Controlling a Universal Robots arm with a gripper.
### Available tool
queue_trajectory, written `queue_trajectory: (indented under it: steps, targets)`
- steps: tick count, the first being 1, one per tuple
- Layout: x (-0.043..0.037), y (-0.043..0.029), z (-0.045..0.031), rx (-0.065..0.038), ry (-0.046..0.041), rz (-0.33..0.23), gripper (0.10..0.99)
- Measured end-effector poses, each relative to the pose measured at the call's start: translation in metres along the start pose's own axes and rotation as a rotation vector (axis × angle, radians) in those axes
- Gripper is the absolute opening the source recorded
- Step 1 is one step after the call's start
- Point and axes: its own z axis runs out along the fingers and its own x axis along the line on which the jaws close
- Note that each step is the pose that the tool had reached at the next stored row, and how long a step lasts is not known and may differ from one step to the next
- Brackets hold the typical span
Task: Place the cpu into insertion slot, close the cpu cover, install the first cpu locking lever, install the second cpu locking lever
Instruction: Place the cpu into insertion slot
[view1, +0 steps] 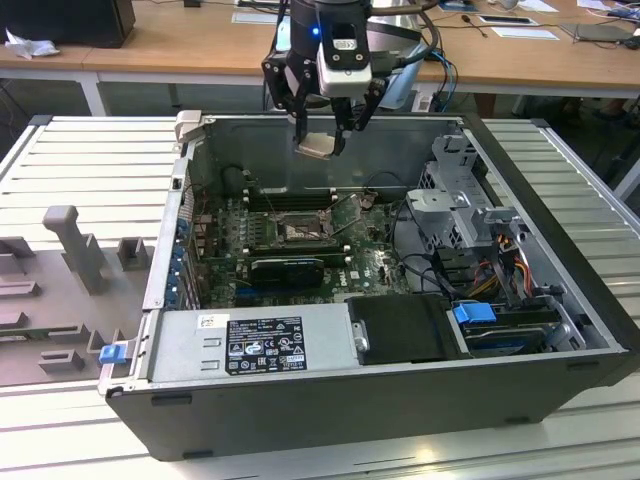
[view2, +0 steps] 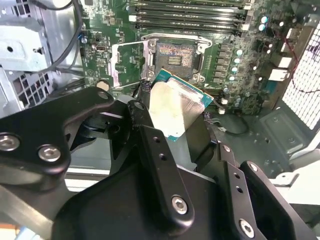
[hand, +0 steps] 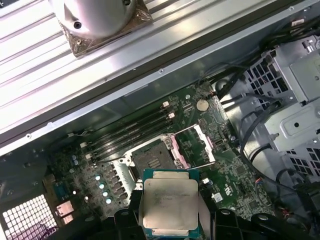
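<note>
The cpu (view1: 315, 146) is pinched between the fingers of my hand (view1: 322, 136), up over the open case (view1: 400, 390) and well clear of the board; the slot (view1: 298, 232) lies below it, bare, its cover (hand: 192, 147) standing open to one side. So I'm on the first step, placing the chip; nothing past that is done. Seating it, I judge, calls for squaring the chip's edges with the recess and going down level and gently.
</note>
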Motion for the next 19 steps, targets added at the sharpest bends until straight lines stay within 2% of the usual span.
queue_trajectory:
  steps: [13, 19]
  targets:
    - [0.0000, 0.0000, 0.0000, -0.002, -0.0114, 0.127, 0.529]
    - [0.0000, 0.0000, 0.0001, -0.003, -0.0145, 0.161, 0.529]
